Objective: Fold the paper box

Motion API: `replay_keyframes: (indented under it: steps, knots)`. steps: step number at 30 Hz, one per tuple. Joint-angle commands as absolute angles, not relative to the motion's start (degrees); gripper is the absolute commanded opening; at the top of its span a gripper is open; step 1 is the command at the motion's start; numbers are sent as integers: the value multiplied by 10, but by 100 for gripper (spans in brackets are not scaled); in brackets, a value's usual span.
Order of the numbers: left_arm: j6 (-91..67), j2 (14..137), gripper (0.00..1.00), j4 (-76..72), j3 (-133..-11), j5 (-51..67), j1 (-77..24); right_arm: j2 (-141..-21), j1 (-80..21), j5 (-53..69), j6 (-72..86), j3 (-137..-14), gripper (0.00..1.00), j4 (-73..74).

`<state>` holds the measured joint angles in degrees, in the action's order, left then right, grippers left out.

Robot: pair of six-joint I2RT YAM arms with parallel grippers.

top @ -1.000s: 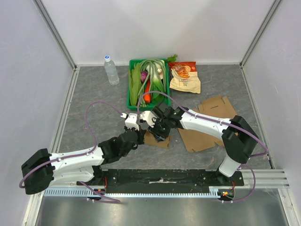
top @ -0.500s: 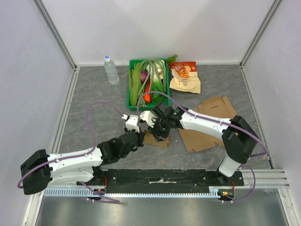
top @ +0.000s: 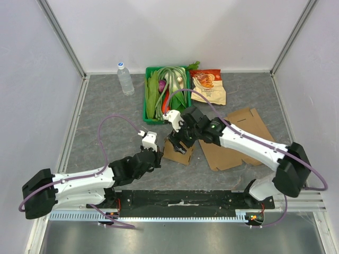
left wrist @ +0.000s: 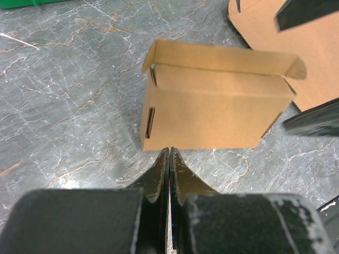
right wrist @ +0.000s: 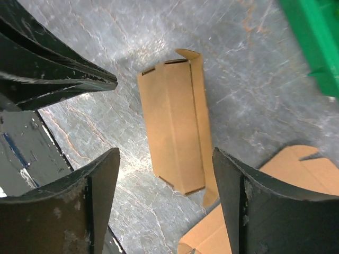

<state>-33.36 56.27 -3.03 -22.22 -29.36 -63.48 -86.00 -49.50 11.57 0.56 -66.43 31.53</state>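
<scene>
So here's where I was with the box (top: 177, 151). It sat on the counter (top: 106, 121) right in front of me, between my two hands and just beside the big flat cardboard blank (top: 233, 140) on my right. The body looked formed already: walls up, a proper rectangular shape, with a slot showing on the short end. That part I'd call done.

What wasn't done was the lid. The long flap along the far edge was standing open with its lip bent over, and the little end tabs were sticking out loose instead of being tucked in. So I'd guess I was past halfway, with the closing folds left.

My left hand (left wrist: 169, 151) had its fingers pressed tight together with nothing between them, tips pointing at the near wall of the box. Honestly I couldn't tell from my wrist view if they were touching the cardboard or just short of it.

My right hand (right wrist: 165, 153) hung above the box with its fingers spread wide and nothing in them. The box lay on the counter below the gap, not gripped.

Next I figured I'd need to push the tabs in, then fold the lid down and tuck its lip. The box looked light enough to skid away, so bracing it with the left hand seemed smart.
</scene>
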Motion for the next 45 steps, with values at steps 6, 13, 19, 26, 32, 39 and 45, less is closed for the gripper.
replay_keyframes:
  steps: [6,13,19,26,32,39,45]
  knots:
    - [-375,456,20,36,-236,-310,-636,-825,-454,128,-33,-650,90,265]
    - [-443,445,54,52,-252,-248,-594,-846,-346,210,54,-610,93,199]
    - [-422,604,49,-79,-276,-111,-588,-885,-280,250,110,-577,76,169]
    - [-421,747,34,-138,-323,-89,-588,-934,-271,287,109,-581,57,155]
    - [-419,775,28,-171,-332,-105,-588,-942,-272,290,99,-581,45,154]
    - [-417,826,24,-171,-353,-125,-584,-922,-272,276,99,-579,45,155]
    - [-432,831,23,-158,-339,-139,-583,-925,-271,276,98,-584,44,156]
